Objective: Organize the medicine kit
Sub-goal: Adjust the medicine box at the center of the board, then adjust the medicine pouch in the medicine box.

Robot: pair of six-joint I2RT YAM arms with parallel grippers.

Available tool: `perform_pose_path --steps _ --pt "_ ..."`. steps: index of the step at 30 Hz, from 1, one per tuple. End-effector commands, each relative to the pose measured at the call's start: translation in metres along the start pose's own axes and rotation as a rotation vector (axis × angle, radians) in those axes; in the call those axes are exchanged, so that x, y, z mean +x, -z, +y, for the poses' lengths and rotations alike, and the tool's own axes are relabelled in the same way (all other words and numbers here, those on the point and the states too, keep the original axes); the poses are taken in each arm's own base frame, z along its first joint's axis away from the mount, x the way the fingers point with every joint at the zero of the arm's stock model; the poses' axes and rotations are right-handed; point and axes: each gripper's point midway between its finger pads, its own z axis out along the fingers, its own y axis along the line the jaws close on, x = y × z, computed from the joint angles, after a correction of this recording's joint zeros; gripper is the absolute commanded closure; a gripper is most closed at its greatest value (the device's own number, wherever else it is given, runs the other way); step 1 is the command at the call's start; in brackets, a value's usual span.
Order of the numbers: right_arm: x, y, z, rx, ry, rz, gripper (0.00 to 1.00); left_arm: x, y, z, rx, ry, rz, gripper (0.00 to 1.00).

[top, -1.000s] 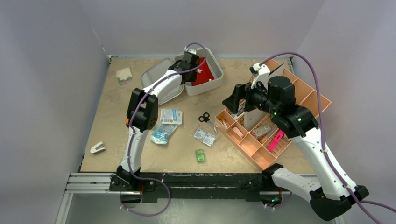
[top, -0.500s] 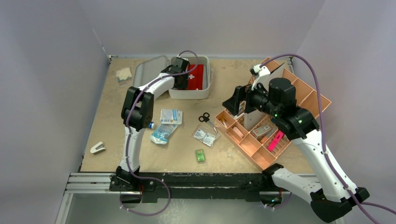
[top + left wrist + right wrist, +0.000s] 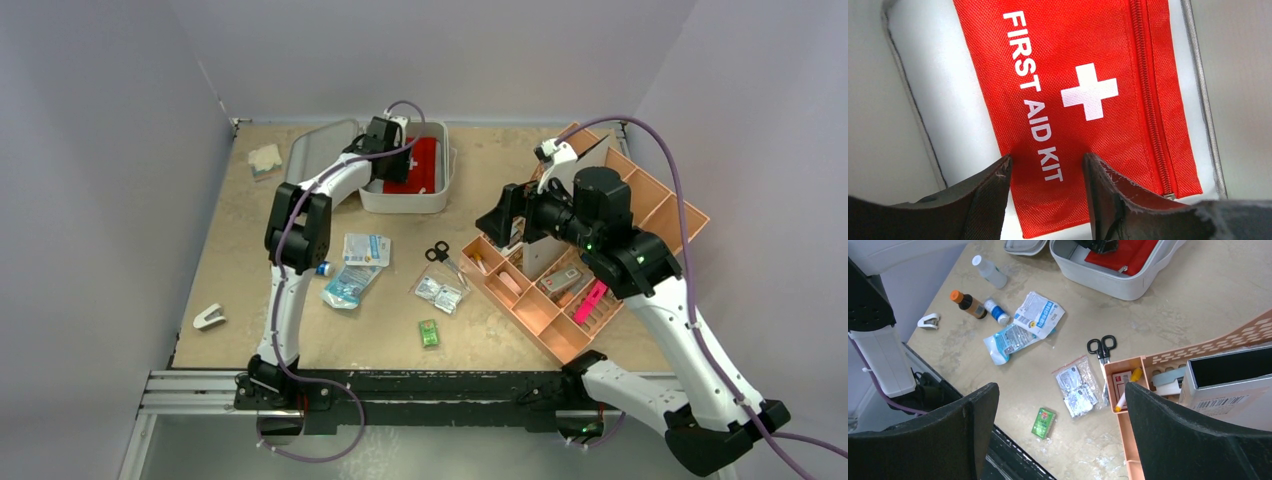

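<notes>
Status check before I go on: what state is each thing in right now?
medicine kit: open, lid laid back.
red pouch: lying flat inside the kit.
left gripper: fingers apart above the pouch, holding nothing.
right gripper: fingers wide open, empty.
scissors: closed, flat on the table.
brown bottle: capped, standing upright.

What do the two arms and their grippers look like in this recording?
Both arms have white shells and black joint housings: left arm, right arm. A purple cable runs along each. The left gripper and right gripper carry matte black fingers, the left pair's edges scuffed pale. A small green light glows on the right arm.
</notes>
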Motion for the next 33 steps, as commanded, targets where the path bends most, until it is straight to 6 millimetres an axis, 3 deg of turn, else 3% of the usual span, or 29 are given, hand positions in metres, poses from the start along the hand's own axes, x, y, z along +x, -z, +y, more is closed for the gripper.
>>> perform_pose_path --steps 1,11,22,29,33 --pt "-0.006 -0.001 0.000 0.006 -0.003 -0.012 0.03 -0.007 -0.006 -0.020 0.147 0.000 -0.032 0.49" --pt "0.001 -0.013 -0.003 0.008 -0.019 0.020 0.03 -0.009 -0.005 -0.040 0.268 -0.038 -0.054 0.52" --pt "0.001 -0.009 -0.004 0.014 -0.022 0.009 0.03 -0.030 0.007 -0.052 0.327 -0.026 -0.105 0.51" --pt "0.004 -0.008 -0.005 0.017 -0.027 0.014 0.03 -0.058 0.041 -0.056 0.337 -0.013 -0.159 0.48" --pt "0.004 -0.008 -0.004 0.017 -0.030 0.011 0.03 -0.066 0.061 -0.047 0.284 -0.004 -0.160 0.47"
